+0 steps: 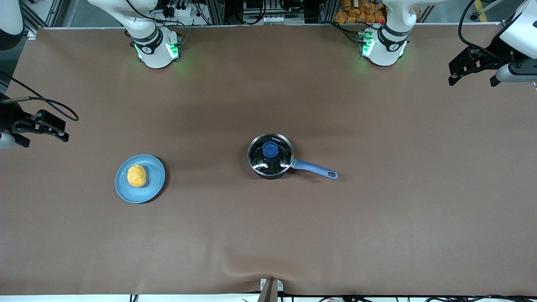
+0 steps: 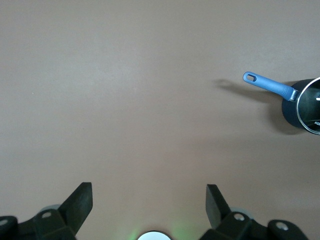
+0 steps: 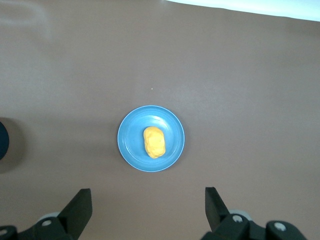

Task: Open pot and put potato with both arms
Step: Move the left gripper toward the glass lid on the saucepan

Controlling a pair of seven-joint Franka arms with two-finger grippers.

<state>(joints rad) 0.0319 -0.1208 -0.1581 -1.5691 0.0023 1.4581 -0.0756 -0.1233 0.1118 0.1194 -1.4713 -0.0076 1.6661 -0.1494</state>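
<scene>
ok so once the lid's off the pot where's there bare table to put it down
Bare table lies between the pot and the blue plate holding the potato, and off the pot's handle toward the left arm's end. The strip nearer the front camera is bare too. Nowhere is crowded. Left gripper and right gripper hang open over the table's ends.

White lettering runs along the rim of the glass lid [image 1: 270, 154] on the pot [image 1: 272, 167] at the center of the frame, too small to read. No other text is legible anywhere.
</scene>
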